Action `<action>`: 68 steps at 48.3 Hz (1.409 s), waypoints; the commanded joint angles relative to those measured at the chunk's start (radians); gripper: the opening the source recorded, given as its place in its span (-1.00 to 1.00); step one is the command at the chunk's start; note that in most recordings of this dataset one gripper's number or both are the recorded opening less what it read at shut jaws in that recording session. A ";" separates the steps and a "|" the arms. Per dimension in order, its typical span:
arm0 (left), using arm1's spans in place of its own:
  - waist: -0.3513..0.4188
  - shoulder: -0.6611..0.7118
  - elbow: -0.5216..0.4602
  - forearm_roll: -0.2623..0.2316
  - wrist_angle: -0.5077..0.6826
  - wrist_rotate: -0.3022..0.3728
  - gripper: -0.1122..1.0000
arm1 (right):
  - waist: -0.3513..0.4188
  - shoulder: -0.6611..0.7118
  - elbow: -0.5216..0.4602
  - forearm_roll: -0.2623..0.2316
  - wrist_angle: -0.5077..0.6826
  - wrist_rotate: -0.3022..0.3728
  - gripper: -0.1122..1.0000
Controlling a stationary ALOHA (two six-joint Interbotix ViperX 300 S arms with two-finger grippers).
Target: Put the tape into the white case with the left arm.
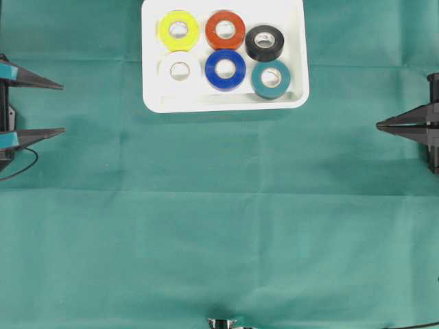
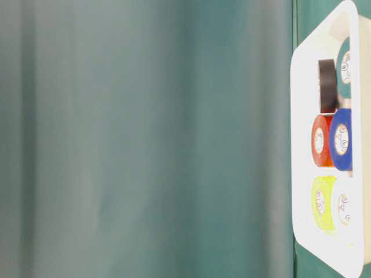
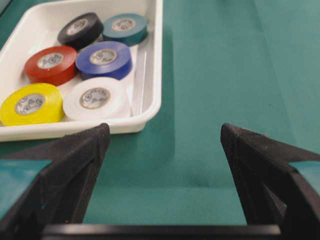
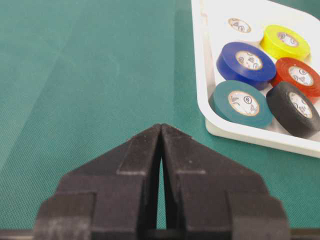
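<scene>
Black pointed fingers (image 3: 75, 165) of my left gripper (image 1: 63, 108) fill the near edge of the left wrist view, spread wide apart with nothing but green cloth (image 1: 219, 226) between them. I judge they stand apart and empty because the job looks finished: no roll lies loose on the cloth, so the left arm sits at the left edge of the table, well apart from the white case (image 1: 295, 96).

All six tape rolls lie inside that case, at the far side of the table, in two rows of three. In the far row, left to right, are the yellow roll (image 1: 179, 29), the red roll (image 1: 226, 29) and the black roll (image 1: 265, 42); in the near row, the white roll (image 1: 180, 70), the blue roll (image 1: 225, 70) and the teal roll (image 1: 271, 79). They sit close together, several touching, which the raised rim allows while keeping them from sliding out.

The case is smooth, glossy white plastic, shallow, with rounded corners. The rolls are squat rings with pale printed cores and matte coloured sides. The cloth is finely woven and shows faint fold lines.

My right gripper (image 1: 378, 125) rests at the right edge, its two black fingers pressed together with only a hairline between them, holding nothing; it has no part in this task.
</scene>
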 commanded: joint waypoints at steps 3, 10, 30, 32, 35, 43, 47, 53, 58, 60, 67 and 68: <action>0.005 0.002 -0.008 0.000 -0.005 -0.002 0.94 | -0.002 0.017 -0.008 -0.003 -0.011 -0.002 -0.96; 0.005 -0.008 -0.002 0.000 -0.005 -0.002 0.94 | -0.002 0.018 -0.006 -0.003 -0.011 -0.002 -0.96; 0.005 -0.037 0.006 0.000 -0.005 -0.020 0.94 | -0.002 0.017 -0.006 -0.003 -0.011 -0.002 -0.96; 0.005 -0.037 0.005 0.000 -0.005 -0.021 0.94 | -0.002 0.017 -0.006 -0.003 -0.011 -0.002 -0.96; 0.006 -0.037 0.006 0.000 -0.005 -0.021 0.94 | -0.002 0.018 -0.008 -0.003 -0.011 -0.002 -0.96; 0.006 -0.037 0.006 0.000 -0.005 -0.021 0.94 | -0.002 0.017 -0.008 -0.003 -0.011 -0.002 -0.96; 0.006 -0.037 0.006 0.000 -0.005 -0.021 0.94 | -0.002 0.018 -0.008 -0.003 -0.011 -0.002 -0.96; 0.008 -0.037 0.006 0.000 -0.005 -0.021 0.94 | -0.002 0.018 -0.006 -0.003 -0.011 -0.002 -0.96; 0.008 -0.037 0.006 0.000 -0.005 -0.021 0.94 | -0.002 0.017 -0.008 -0.003 -0.011 -0.002 -0.96; 0.008 -0.037 0.006 0.000 -0.005 -0.021 0.94 | -0.002 0.017 -0.006 -0.005 -0.011 -0.002 -0.96; 0.008 -0.037 0.006 0.000 -0.005 -0.021 0.94 | -0.002 0.017 -0.008 -0.003 -0.011 -0.002 -0.96; 0.008 -0.037 0.006 0.000 -0.005 -0.021 0.94 | -0.002 0.017 -0.008 -0.003 -0.011 -0.002 -0.96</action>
